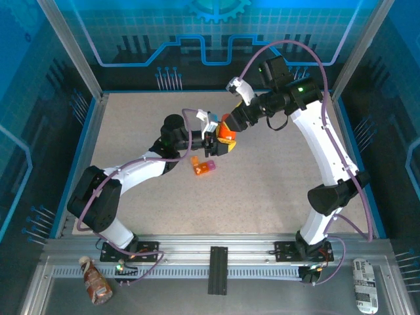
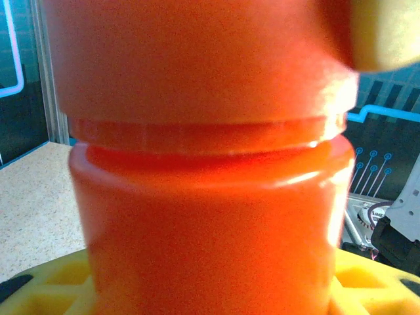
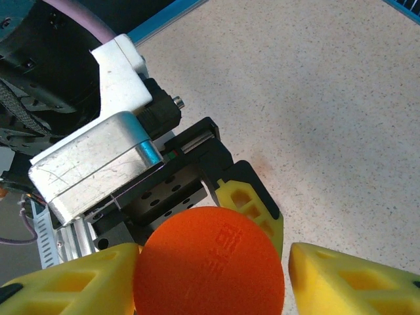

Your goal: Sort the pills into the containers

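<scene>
The left end effector is clamped on a translucent orange cylindrical plastic bottle. The right end effector straddles the bottle's round orange cap, its jaws apart, with a sliver of gap beside one yellow finger. A flat rectangular pill box, orange with a pink-purple end, lies on the speckled beige counter, just near and left of the bottle.

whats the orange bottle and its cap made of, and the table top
The orange bottle looks like glossy plastic: soft highlights, moulded neck ring. Its cap seems matte orange plastic with raised moulded lettering. The table is speckled, probably stone-look laminate.
</scene>
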Action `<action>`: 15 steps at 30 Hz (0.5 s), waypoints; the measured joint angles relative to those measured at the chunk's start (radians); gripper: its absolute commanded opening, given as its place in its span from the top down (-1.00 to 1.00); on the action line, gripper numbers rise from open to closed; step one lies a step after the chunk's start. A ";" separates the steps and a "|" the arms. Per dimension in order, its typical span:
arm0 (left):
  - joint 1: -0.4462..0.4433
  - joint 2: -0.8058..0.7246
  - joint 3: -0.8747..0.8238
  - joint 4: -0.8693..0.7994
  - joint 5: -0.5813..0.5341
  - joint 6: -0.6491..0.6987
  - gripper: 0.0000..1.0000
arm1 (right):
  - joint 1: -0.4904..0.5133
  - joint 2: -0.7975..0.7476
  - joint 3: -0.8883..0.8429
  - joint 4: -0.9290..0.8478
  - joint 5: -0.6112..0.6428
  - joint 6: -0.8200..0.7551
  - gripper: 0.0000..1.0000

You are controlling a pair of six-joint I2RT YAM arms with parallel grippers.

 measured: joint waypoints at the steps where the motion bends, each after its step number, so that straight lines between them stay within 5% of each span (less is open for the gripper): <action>1: 0.000 0.000 0.000 -0.003 0.000 0.000 1.00 | 0.001 0.000 -0.004 0.000 0.000 0.001 -0.15; 15: 0.010 0.005 -0.004 -0.099 -0.025 0.020 1.00 | 0.058 -0.120 -0.295 0.262 0.167 0.299 0.25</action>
